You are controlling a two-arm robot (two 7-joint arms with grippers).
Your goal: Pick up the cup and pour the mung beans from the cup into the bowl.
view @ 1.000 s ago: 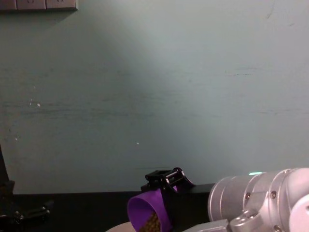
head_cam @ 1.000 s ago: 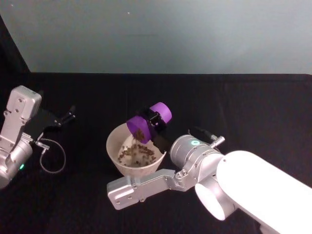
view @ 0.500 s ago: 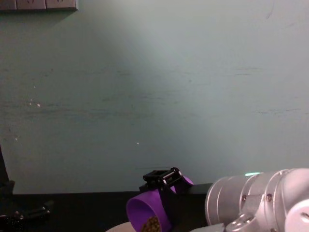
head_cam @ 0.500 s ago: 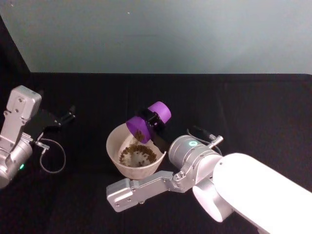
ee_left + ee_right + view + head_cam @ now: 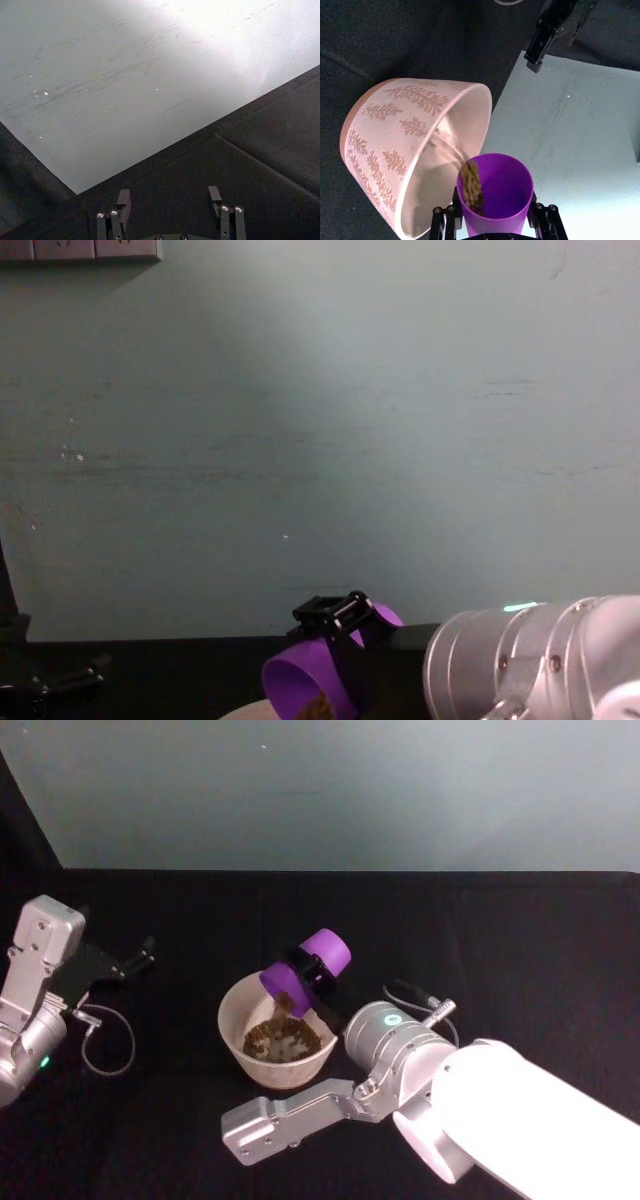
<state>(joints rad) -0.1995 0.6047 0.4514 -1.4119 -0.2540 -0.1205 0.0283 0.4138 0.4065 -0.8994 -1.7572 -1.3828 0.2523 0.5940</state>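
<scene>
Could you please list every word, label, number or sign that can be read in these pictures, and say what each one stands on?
None: no words, numbers or brand marks can be read anywhere.
The cup is plain purple.
The bowl carries only a fern-leaf pattern, no letters.
The pale plates at the chest view's top edge show no legible marking.

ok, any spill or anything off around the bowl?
Nothing stands out. The right gripper holds the cup tipped over the bowl, mung beans streaming inside; none seen on the black table. The left gripper sits open at the left.
</scene>
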